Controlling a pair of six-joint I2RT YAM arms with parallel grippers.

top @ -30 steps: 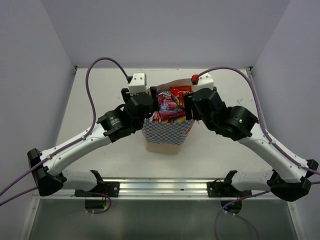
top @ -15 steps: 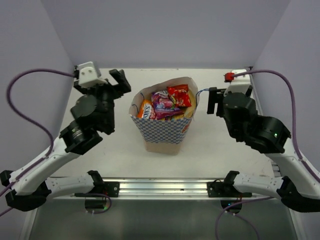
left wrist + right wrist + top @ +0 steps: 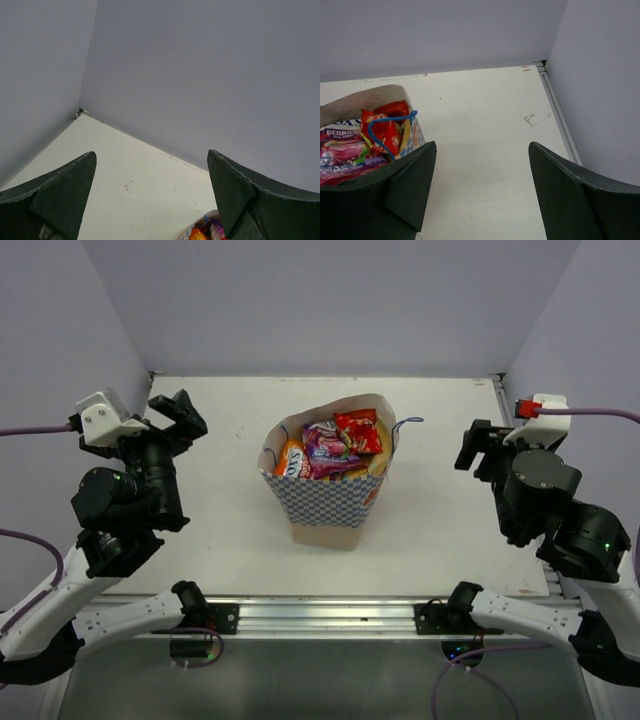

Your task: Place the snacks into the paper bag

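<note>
The blue-and-white checked paper bag (image 3: 328, 498) stands upright at the middle of the table, its tan inside showing. Snacks fill it: a red packet (image 3: 358, 431), a pink-purple packet (image 3: 327, 448) and an orange-white packet (image 3: 291, 462). The right wrist view shows the bag (image 3: 415, 134) at far left with a red packet (image 3: 382, 131), a pink packet (image 3: 345, 149) and a blue string handle (image 3: 390, 120). The left wrist view shows only a corner of the bag (image 3: 202, 231). My left gripper (image 3: 180, 410) is open and empty, far left of the bag. My right gripper (image 3: 478, 445) is open and empty, far right.
Lilac walls close the table on the left, back and right. A metal rail (image 3: 320, 615) runs along the near edge between the arm bases. A grey strip (image 3: 559, 112) borders the table's right side. Purple cables trail from both wrists.
Both arms have drawn back from the bag's mouth, the left arm to the far left, the right arm to the far right. The bag and snacks stay put.
</note>
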